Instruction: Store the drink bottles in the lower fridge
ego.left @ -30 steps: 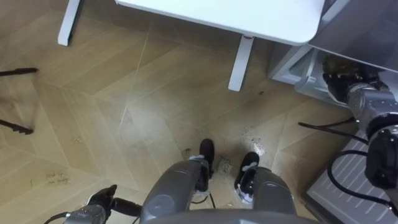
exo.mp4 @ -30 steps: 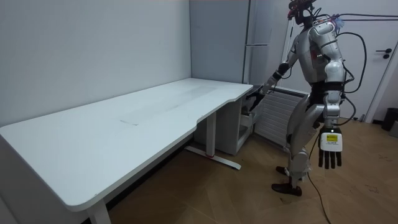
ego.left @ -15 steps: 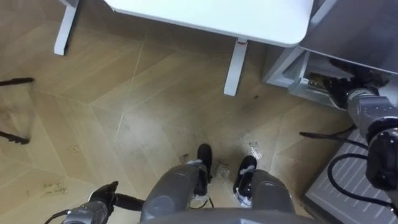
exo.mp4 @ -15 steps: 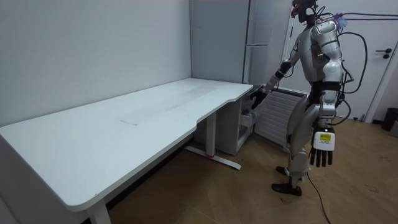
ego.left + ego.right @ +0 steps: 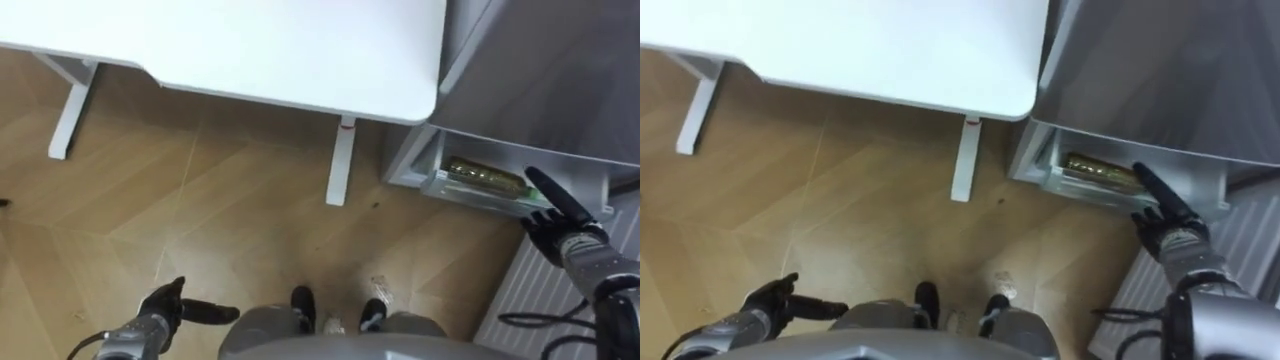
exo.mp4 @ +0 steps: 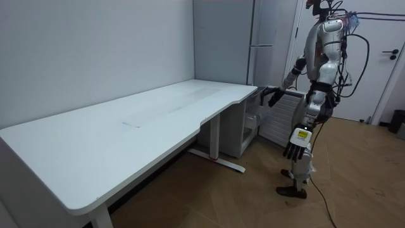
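**Right hand stretched flat at the open lower fridge, holding nothing**

From my seat, the right hand (image 5: 558, 225) was reaching out with straight fingers and was empty. Its tips were up at the front edge of the open lower fridge (image 5: 412, 160), but I couldn't tell if they actually touched it. The left hand (image 5: 165, 306) hung low by the robot's side, loose and empty too. Inside the open compartment lay a yellowish-gold bottle, what looked like one of the drinks (image 5: 485, 178), just past the right fingertips. The grey fridge sat right against the end of the white desk (image 5: 250, 50). The robot stood at that corner on the wood herringbone floor (image 5: 200, 220). A white ribbed radiator (image 6: 278, 123) was close behind the reaching arm, and a white door (image 6: 387, 63) was at the room view's right.
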Controlling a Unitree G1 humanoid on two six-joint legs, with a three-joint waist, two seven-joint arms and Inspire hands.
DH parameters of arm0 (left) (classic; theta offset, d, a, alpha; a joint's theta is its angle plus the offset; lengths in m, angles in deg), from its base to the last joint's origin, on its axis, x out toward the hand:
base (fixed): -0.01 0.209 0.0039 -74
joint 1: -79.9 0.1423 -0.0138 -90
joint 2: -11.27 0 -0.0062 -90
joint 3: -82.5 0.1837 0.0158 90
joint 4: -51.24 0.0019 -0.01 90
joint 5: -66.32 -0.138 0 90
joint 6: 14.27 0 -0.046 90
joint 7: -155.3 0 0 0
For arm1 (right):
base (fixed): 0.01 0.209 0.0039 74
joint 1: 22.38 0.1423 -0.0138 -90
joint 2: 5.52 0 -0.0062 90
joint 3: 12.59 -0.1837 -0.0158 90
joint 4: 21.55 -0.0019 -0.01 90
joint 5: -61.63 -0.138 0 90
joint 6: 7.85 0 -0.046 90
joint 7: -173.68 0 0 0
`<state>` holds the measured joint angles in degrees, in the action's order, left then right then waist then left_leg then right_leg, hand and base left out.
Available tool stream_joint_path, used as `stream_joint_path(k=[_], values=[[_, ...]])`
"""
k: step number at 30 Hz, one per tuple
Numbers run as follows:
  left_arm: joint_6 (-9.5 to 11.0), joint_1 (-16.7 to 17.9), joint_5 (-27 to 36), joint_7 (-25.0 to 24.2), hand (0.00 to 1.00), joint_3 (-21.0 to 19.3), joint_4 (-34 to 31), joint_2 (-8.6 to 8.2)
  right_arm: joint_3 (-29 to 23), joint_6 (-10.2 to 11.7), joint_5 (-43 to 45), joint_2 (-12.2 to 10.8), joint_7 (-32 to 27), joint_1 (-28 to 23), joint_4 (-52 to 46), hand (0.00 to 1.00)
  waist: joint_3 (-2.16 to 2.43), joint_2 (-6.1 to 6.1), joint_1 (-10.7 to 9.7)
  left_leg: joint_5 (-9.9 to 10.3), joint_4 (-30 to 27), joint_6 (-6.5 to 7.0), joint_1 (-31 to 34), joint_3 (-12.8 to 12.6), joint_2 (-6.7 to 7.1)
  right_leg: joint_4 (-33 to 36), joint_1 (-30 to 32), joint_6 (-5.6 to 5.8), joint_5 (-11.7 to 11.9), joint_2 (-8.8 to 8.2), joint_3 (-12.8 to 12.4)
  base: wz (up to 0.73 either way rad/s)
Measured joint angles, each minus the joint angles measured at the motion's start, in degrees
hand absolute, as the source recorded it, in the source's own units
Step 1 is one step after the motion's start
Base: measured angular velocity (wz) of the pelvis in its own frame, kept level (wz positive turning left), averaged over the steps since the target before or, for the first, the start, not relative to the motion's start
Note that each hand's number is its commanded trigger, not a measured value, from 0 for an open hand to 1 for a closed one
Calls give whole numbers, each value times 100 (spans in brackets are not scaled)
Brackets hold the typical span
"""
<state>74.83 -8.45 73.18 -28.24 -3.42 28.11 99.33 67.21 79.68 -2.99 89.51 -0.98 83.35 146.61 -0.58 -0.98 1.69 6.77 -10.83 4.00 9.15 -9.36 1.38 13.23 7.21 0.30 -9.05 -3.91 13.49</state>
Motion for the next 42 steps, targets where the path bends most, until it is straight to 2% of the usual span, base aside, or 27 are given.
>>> stream_joint_path(k=[5, 8, 9, 12, 15, 20, 28, 33, 39, 42], values=[[74, 171, -23, -62, 0, -236, -4, -43, 5, 7, 219, -153, 50, -461, -275, 0, 19, -21, -30, 53, 60, -55, -409, -16, -35, -247, -457, -13, -7, 70, -22, -3], [78, 283, -26, -48, 0, -413, -42, -136, 1, 42, 205, -217, 46, -694, -277, 0, 36, -27, -75, 78, 62, -73, -548, -21, -53, -374, -633, -17, 2, 102, 1, 3], [80, 359, -28, -42, 0, -554, -42, -184, -7, 61, 219, -283, 46, -824, -276, 0, 38, -37, -78, 87, 87, -85, -636, -35, -54, -394, -717, -17, 2, 107, 3, 0], [81, 571, -23, -39, 0, -644, -42, -208, -23, 61, 279, -489, 35, -1106, -372, 0, 47, -44, -140, 120, 130, -118, -805, -48, -62, -458, -883, -21, -3, 129, -28, -6], [85, 622, -21, -36, 0, -644, -42, -210, -21, 61, 477, -616, 19, -1241, -471, 0, 47, -29, -157, 150, 140, -128, -906, -136, -65, -447, -955, -28, 1, 149, -111, -17], [131, 687, -26, -35, 0, -717, -42, -228, -21, 66, 515, -635, -35, -1256, -496, 0, 34, -11, -191, 190, 203, -121, -1113, -160, -68, -462, -1118, -7, -12, 153, -222, -9], [129, 745, -26, 78, 0, -836, -73, -245, -19, 122, 51, -733, -220, -1299, -577, 0, 42, 3, -201, 225, 211, -100, -1162, -239, -61, -461, -1128, 12, -22, 143, -265, -2], [131, 812, -30, 62, 0, -838, -175, -256, -54, 188, -781, -890, -215, -1501, -670, 0, 50, 89, -223, 242, 207, -109, -1200, -251, -68, -457, -1163, 11, -21, 147, -269, -2], [131, 818, -149, 79, 0, -837, -177, -456, -82, 270, -1308, -1088, -205, -1771, -952, 0, 14, 209, -299, 312, 179, -104, -1314, -256, -70, -455, -1289, 33, -54, 158, -362, -5], [152, 876, -148, 121, 0, -864, -246, -457, -191, 279, -1594, -1177, -200, -1918, -1064, 0, 16, 212, -302, 338, 167, -103, -1380, -272, -68, -447, -1334, 43, -101, 152, -381, 0]])
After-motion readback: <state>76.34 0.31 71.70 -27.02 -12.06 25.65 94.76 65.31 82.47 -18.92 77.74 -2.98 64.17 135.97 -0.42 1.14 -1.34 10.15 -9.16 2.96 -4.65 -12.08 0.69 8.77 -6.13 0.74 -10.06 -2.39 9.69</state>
